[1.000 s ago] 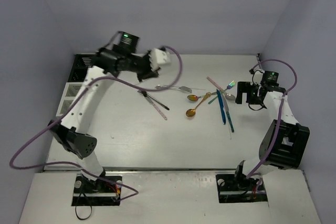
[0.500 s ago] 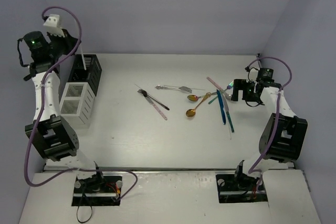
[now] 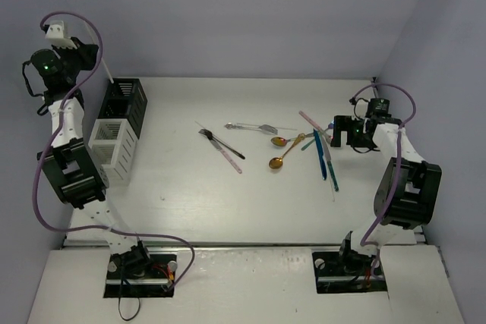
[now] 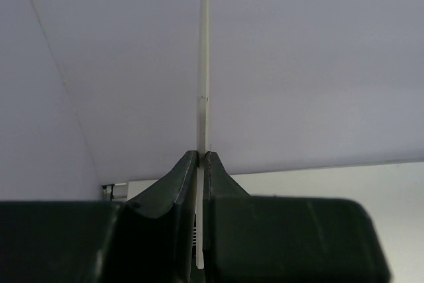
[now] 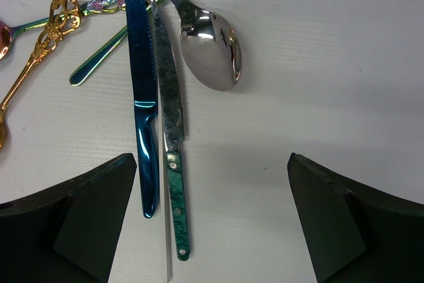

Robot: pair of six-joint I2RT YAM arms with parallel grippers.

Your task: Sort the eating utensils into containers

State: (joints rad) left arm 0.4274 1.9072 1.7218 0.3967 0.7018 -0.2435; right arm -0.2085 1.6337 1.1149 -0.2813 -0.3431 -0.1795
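Observation:
My left gripper (image 3: 88,52) is raised at the back left and shut on a thin pale stick (image 3: 106,70), which slants down toward the black caddy (image 3: 125,104). In the left wrist view the stick (image 4: 203,64) stands upright between the closed fingers (image 4: 182,183). A white caddy (image 3: 114,146) stands in front of the black one. My right gripper (image 3: 342,133) is open, low over the table; its wrist view shows a blue knife (image 5: 142,97), a green-handled knife (image 5: 173,183) and a silver spoon (image 5: 209,51) lying ahead of the gripper (image 5: 211,158).
Gold spoons (image 3: 277,162), a silver piece (image 3: 250,127) and a pink- and black-handled pair (image 3: 225,147) lie mid-table. Walls close in the back and both sides. The caddies stand against the left table edge.
The left arm swung from over the table's middle to the back left, above the caddies. The right gripper crept slightly left toward the cutlery, still open.

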